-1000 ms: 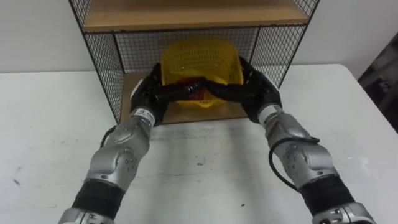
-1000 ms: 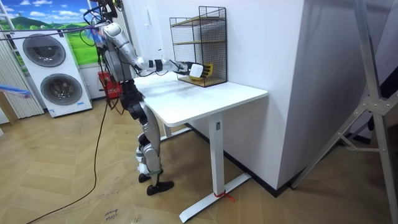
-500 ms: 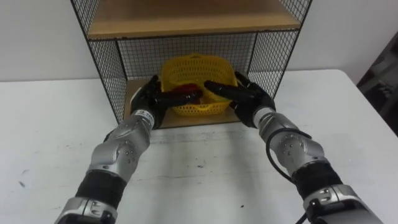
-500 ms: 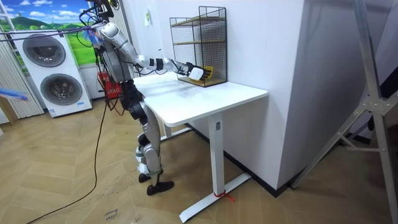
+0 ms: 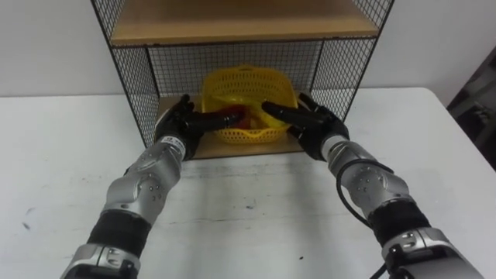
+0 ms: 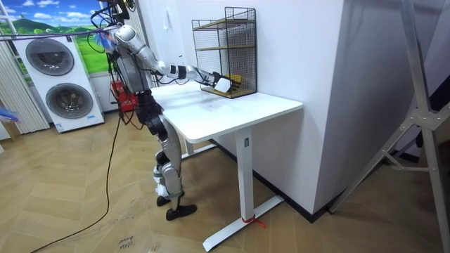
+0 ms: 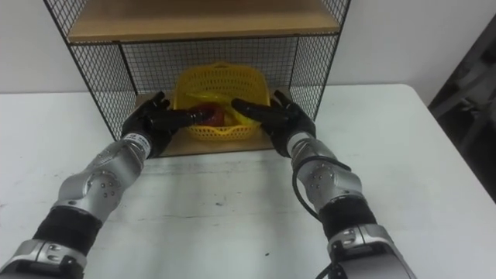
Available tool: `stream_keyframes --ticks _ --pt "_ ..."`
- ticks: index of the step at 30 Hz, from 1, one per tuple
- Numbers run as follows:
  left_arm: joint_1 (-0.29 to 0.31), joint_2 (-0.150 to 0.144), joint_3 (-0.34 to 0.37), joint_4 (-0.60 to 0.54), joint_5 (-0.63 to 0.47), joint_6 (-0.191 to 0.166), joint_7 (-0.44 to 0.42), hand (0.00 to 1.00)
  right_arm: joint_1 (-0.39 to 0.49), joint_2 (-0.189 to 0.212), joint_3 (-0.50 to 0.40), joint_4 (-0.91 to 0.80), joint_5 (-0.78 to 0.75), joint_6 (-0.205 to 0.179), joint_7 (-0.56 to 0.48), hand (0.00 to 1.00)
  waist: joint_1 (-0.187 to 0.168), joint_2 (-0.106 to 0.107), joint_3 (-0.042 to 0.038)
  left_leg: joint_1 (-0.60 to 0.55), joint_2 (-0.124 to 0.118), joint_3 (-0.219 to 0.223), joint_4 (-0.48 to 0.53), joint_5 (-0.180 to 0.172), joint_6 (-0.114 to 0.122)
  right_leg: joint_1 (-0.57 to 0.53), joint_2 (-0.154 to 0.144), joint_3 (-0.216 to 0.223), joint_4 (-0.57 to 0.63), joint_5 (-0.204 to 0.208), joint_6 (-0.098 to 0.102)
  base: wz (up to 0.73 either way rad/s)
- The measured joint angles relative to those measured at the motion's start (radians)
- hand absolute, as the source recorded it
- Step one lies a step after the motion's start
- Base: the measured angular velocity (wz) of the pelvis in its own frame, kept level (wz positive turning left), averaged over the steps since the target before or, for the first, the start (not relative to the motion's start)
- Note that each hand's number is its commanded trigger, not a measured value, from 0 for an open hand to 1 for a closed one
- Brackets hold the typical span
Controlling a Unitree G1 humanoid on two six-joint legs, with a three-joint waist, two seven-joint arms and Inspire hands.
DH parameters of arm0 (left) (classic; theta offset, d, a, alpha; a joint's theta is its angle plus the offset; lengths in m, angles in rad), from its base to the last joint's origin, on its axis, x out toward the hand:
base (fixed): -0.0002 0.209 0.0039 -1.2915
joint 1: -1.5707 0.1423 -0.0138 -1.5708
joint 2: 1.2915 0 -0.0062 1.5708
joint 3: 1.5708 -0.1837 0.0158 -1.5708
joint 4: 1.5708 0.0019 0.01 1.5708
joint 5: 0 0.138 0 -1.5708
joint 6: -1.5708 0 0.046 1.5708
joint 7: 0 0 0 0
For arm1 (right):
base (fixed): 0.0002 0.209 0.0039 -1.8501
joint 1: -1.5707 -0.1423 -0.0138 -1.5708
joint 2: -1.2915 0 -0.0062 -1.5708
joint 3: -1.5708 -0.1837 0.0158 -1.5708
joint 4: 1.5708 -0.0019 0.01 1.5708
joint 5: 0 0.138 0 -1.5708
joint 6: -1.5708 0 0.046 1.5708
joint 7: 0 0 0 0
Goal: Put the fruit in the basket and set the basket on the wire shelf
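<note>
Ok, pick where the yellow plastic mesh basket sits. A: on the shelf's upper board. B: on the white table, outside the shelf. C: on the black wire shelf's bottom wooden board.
C: the yellow plastic mesh basket rests on the bottom wooden board inside the black wire shelf.

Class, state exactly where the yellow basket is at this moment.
The yellow basket sits on the bottom board of the wire shelf, in the centre of the eye views, between the left hand and the right hand.
</note>
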Motion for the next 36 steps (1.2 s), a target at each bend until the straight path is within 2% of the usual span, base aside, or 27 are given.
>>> stream_keyframes --ticks 2,6,12,16,20,24,26,29,32,36 --pt "0.0 0.0 0.0 -0.012 -0.001 0.003 0.004 0.0 0.0 0.0 0.0 -0.003 0.0 0.0 0.001 0.0 -0.002 0.001 -0.0004 0.0 0.0 0.0 0.003 0.0 0.0 0.0 -0.001 0.001 0.0 0.0 0.0 0.0" --pt "-0.002 0.0 0.011 -0.057 -0.047 0.005 0.011 0.0 0.0 0.0 0.001 -0.014 -0.004 0.0 0.02 0.0 -0.008 0.005 -0.0071 0.004 0.0 0.0 0.002 0.0 0.0 0.003 -0.003 0.001 0.002 0.0 0.0 0.0" --pt "-0.002 0.0 0.033 -0.112 -0.138 0.005 0.025 0.0 0.0 -0.014 0.0 -0.096 -0.008 -0.001 0.02 0.0 -0.01 0.006 -0.0076 0.009 0.001 0.005 -0.002 0.002 -0.001 0.003 -0.003 0.004 0.002 0.0 0.0 -0.01" --pt "-0.002 0.004 0.035 -0.135 -0.138 0.005 0.03 0.0 0.0 -0.017 0.0 -0.127 -0.033 -0.003 0.02 0.0 -0.007 0.006 -0.0076 0.016 0.001 0.007 -0.006 0.003 -0.002 0.006 -0.002 0.006 0.002 0.0 -0.001 -0.02" --pt "-0.002 0.004 0.035 -0.15 -0.134 0.004 0.039 0.0 0.001 -0.023 0.001 -0.133 -0.031 -0.005 0.018 0.0 0.016 0.005 -0.0077 0.024 0.002 0.02 -0.022 0.008 -0.003 0.002 -0.001 0.018 0.003 0.001 -0.002 -0.11" --pt "-0.002 0.005 0.042 -0.182 -0.106 0.003 0.045 0.0 0.032 -0.024 0.001 -0.229 -0.032 -0.009 0.015 0.0 0.022 0.004 -0.0075 0.025 0.002 0.019 -0.026 0.01 -0.004 0.0 0.001 0.018 0.002 0.002 -0.003 0.0" --pt "0.002 0.006 0.04 -0.223 -0.105 0.003 0.046 0.0 0.06 -0.025 0.001 -0.286 -0.032 -0.015 0.018 0.0 0.027 0.003 -0.0078 0.026 0.002 0.02 -0.027 0.011 -0.004 0.002 0.001 0.019 0.001 0.002 -0.004 0.0" --pt "0.02 0.007 0.029 -0.323 -0.034 -0.005 0.035 0.0 0.124 -0.024 0.003 -0.393 -0.046 -0.016 0.024 0.0 0.035 0.0 -0.0087 0.028 0.002 0.02 -0.027 0.011 -0.004 0.005 0.0 0.016 0.002 0.002 -0.004 0.0" --pt "0.084 0.007 0.026 -0.408 0.066 -0.025 0.024 0.0 0.187 -0.025 0.002 -0.463 -0.117 -0.02 0.034 0.0 0.037 -0.003 -0.0079 0.039 0.002 0.02 -0.031 0.011 -0.005 0.014 0.001 0.017 0.0 0.002 -0.004 0.0" --pt "0.163 0.007 0.014 -0.451 0.166 -0.025 0.027 0.0 0.258 -0.027 0.002 -0.532 -0.147 -0.02 0.034 0.0 0.039 -0.005 -0.0084 0.035 0.002 0.018 -0.035 0.01 -0.005 0.014 0.001 0.017 -0.001 0.002 -0.004 0.0"
